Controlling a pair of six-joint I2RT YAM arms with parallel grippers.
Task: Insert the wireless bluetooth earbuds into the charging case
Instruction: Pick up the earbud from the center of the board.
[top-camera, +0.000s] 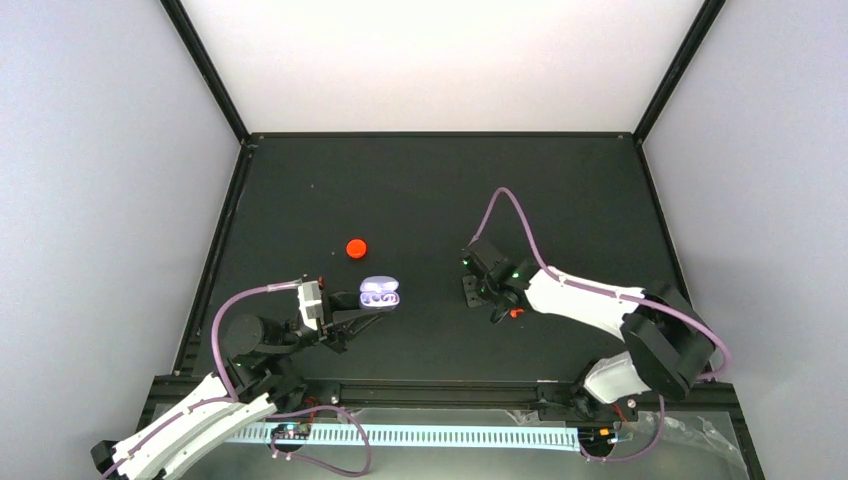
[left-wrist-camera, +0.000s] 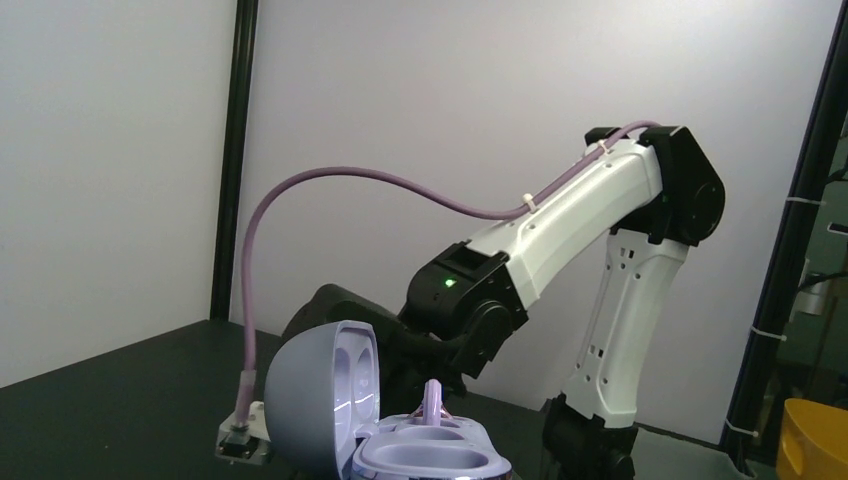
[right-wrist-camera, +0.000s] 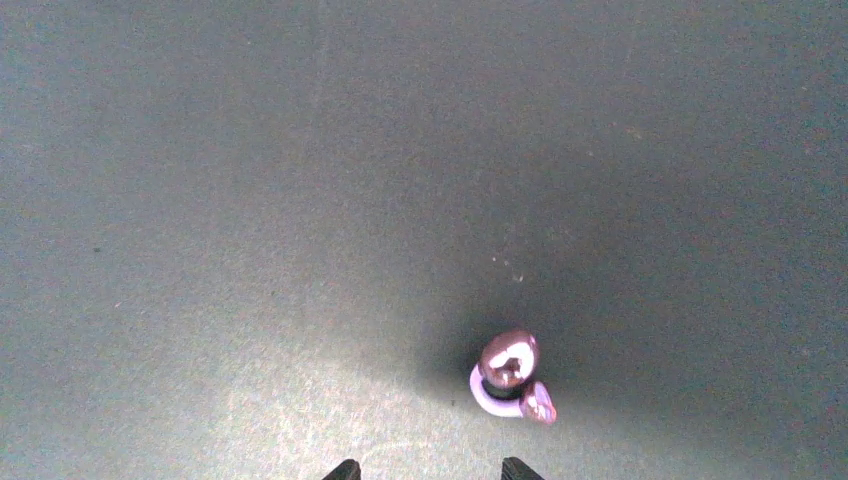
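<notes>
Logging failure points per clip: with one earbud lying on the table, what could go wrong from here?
1. The tiny purple-and-whitish earbud on the black table lies off-centre, close to one of the right gripper's open fingers; closing could flick it away.
2. The other purple earbud stands upright in the open pale lavender charging case, so it may not be seated.

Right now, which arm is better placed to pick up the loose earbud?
Right. The right gripper, open, hovers over the loose earbud, which lies just ahead of its fingertips. The left gripper is occupied holding the open charging case.
</notes>
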